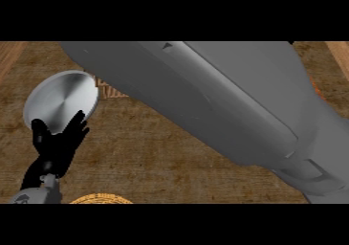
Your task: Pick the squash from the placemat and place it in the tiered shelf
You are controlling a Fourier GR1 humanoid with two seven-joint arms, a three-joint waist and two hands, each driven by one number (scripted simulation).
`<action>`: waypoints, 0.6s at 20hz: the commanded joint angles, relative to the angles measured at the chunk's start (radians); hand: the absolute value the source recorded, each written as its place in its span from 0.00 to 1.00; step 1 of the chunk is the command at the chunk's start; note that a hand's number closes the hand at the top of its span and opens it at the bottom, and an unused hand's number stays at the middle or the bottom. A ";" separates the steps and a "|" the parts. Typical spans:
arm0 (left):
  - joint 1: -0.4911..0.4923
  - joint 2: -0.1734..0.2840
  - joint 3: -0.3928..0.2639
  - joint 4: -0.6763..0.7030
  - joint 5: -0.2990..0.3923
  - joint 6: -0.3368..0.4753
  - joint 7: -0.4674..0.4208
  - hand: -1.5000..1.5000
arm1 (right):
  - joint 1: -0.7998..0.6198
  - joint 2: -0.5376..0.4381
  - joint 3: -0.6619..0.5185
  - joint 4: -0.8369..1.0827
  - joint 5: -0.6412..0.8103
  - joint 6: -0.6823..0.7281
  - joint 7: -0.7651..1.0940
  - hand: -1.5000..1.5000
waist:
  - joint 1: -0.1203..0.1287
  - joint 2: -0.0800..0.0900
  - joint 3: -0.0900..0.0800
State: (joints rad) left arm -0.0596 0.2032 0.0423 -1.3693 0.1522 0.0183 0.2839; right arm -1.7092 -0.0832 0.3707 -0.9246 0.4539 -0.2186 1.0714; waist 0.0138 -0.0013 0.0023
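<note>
Desk (156, 158): brown, mottled surface filling most of the head view, with lighter wooden strips along the far left and far right upper corners.

Right forearm (226, 105): large grey casing running diagonally from the upper left of centre down to the lower right edge, very close to the camera. It covers much of the desk's upper and right portions. The right hand does not show anywhere in the view, so the state of its fingers cannot be told.

Left hand (60, 143): black, rising from the lower left edge on a short grey wrist. Fingers (79, 122) straight and spread upward, relaxed, holding nothing. The fingertips overlap the lower rim of the plate as seen from above; whether they touch it cannot be told.

Plate (60, 98): round, silver-grey, at the left of the view, lying on the desk just beyond the left hand.

Woven item (110, 91): a small patch of brown slatted texture showing just right of the plate, mostly hidden under the right forearm; what it is cannot be told.

Placemat (101, 199): a round orange-tan woven edge at the bottom of the view, right of the left wrist; only its top arc shows.

Squash: not visible in this view; its place cannot be told.
</note>
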 commanded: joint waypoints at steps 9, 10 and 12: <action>-0.025 0.005 0.010 0.028 0.007 -0.021 0.038 0.50 | 0.019 0.013 -0.059 0.268 0.018 0.073 -0.227 1.00 | 0.007 0.008 -0.004; 0.033 0.029 0.028 -0.006 0.025 -0.041 0.038 0.50 | 0.015 -0.016 -0.077 0.291 0.018 0.078 -0.253 1.00 | 0.015 0.007 -0.004; 0.050 -0.001 -0.020 -0.062 -0.014 -0.020 0.032 0.50 | -0.033 0.012 -0.090 0.344 0.043 0.042 -0.250 1.00 | 0.020 0.006 -0.004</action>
State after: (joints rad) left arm -0.0561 0.2101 0.0480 -1.3898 0.1512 0.0030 0.2972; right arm -1.7145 -0.0873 0.2993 -0.6600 0.4669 -0.1484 0.8588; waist 0.0256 0.0042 0.0018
